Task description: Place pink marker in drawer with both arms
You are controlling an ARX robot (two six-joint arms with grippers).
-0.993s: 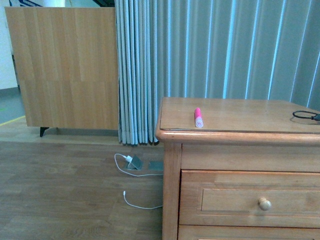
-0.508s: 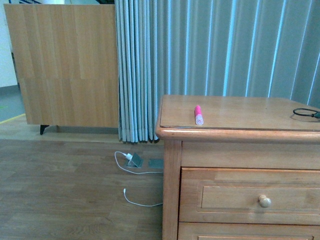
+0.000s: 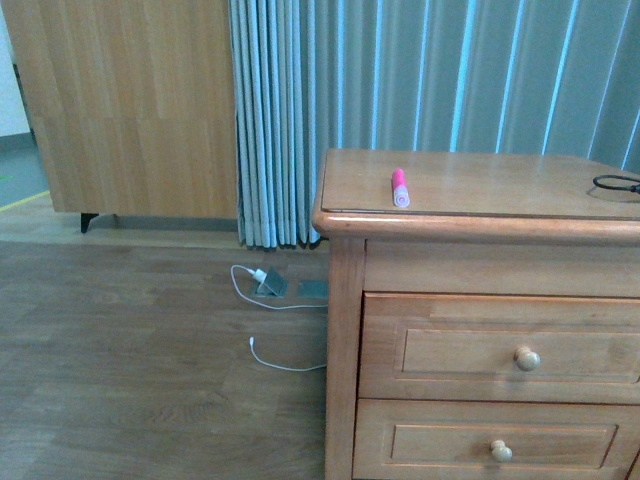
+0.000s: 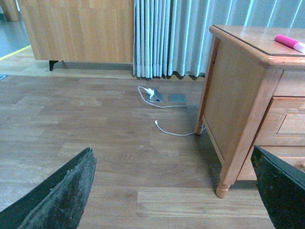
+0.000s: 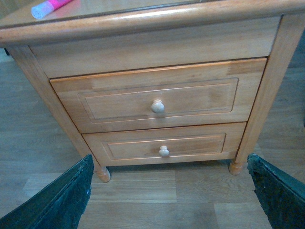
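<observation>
The pink marker (image 3: 400,188) lies on its side on top of the cabinet (image 3: 345,330), toward the left part of the top and close to the near edge. Its paler end points toward the near edge and its pink end toward the far curtain (image 3: 450,70). It sits on the same spot of the top as half a second ago. What has changed is the front view itself. The cabinet now shows more fully, so the lower drawer (image 3: 500,440) and its knob have come into view below the drawer (image 3: 450,350), where before only a sliver of it showed. The cabinet top and the wooden panel (image 3: 130,100) at far left also sit higher in the picture. The drawer is shut flush with the cabinet front, its round pale knob (image 3: 527,358) untouched. Neither arm appears in the front view. In the left wrist view the left hand (image 4: 171,157) is spread wide with nothing between its fingers (image 4: 62,195). It hangs over the floor (image 4: 95,124) to the left of the cabinet, well apart from the marker (image 4: 289,43) at the top's edge. In the right wrist view the right hand (image 5: 169,162) is likewise spread wide and empty, its fingers (image 5: 281,191) framing the cabinet front. It faces the drawer (image 5: 200,95) without touching it, and the marker (image 5: 50,6) shows on the top above. A black cable loop (image 3: 615,183) rests at the right end of the top, and a white cable (image 3: 275,362) trails on the floor to the cabinet's left.
</observation>
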